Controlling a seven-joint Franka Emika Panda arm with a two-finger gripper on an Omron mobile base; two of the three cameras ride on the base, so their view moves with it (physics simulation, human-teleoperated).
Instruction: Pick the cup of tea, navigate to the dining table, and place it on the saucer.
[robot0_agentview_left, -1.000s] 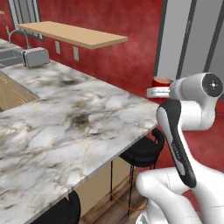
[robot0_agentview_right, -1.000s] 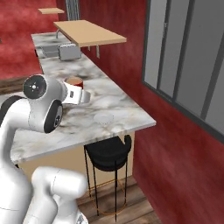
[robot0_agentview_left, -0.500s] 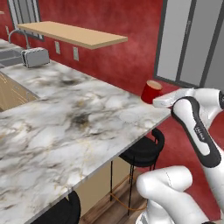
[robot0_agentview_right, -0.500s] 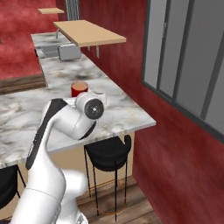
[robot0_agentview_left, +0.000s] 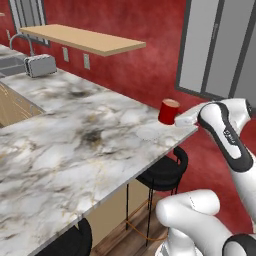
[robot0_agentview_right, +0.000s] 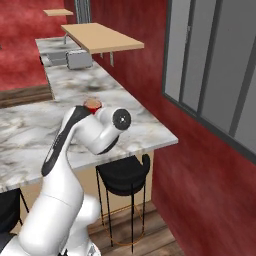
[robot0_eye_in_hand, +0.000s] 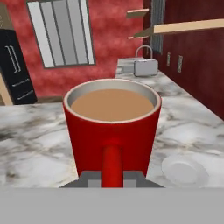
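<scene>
Cup (robot0_eye_in_hand: 112, 131) of tan tea sits upright in the gripper (robot0_eye_in_hand: 112, 178), fingers closed on its handle, held well above the table (robot0_agentview_left: 75, 150), short of the saucer. Saucer (robot0_eye_in_hand: 184, 169) lies on the marble well below it, ahead and to the right, apart from the cup.

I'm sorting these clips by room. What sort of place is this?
A rendered home kitchen with a dining counter, most likely. A long marble dining table has black bar stools tucked under its edge, and a silver toaster sits beside a sink faucet at the far end, under a wooden wall shelf.
</scene>
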